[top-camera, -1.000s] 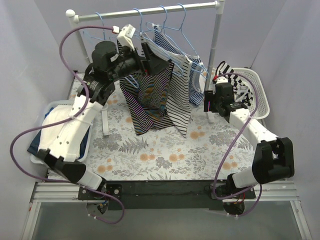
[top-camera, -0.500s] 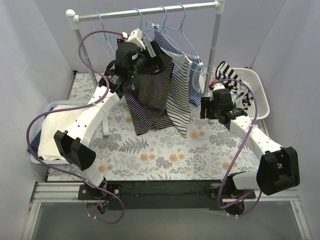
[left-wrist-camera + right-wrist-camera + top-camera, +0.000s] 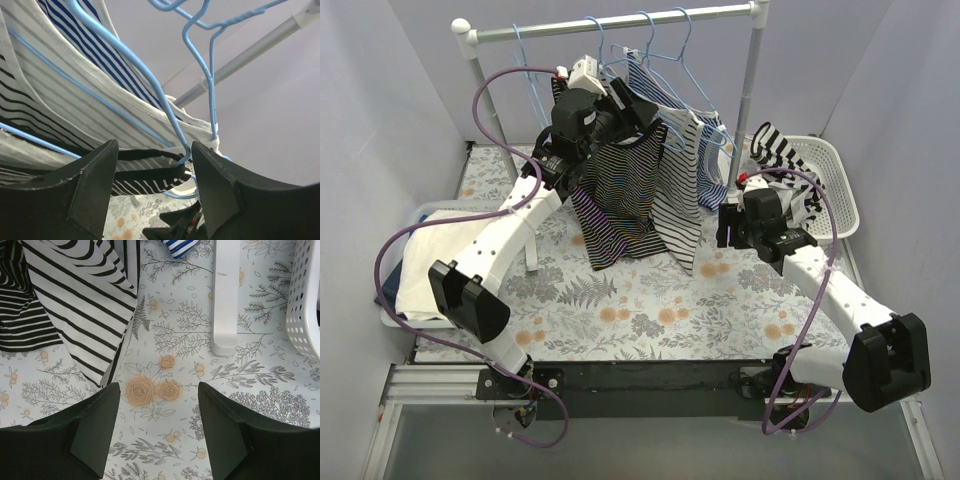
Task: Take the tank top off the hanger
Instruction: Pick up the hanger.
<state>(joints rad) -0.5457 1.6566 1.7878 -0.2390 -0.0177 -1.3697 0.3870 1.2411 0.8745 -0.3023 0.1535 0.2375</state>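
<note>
A dark striped tank top hangs on a blue hanger on the rack rail, beside a black-and-white striped top and a blue striped one. My left gripper is open at the dark top's shoulder. In the left wrist view, the gripper has its jaws on either side of the top's black strap and the blue hanger wire, without pinching them. My right gripper is open and empty, and in the right wrist view it hovers over the floral table cover.
A white laundry basket with striped clothes stands at the right, and also shows in the right wrist view. The rack's white post stands close by. A bin with folded white cloth is at the left. Other blue hangers hang on the rail.
My left arm has moved a little lower at the dark top's hanger. My right arm has moved left and nearer along the table.
</note>
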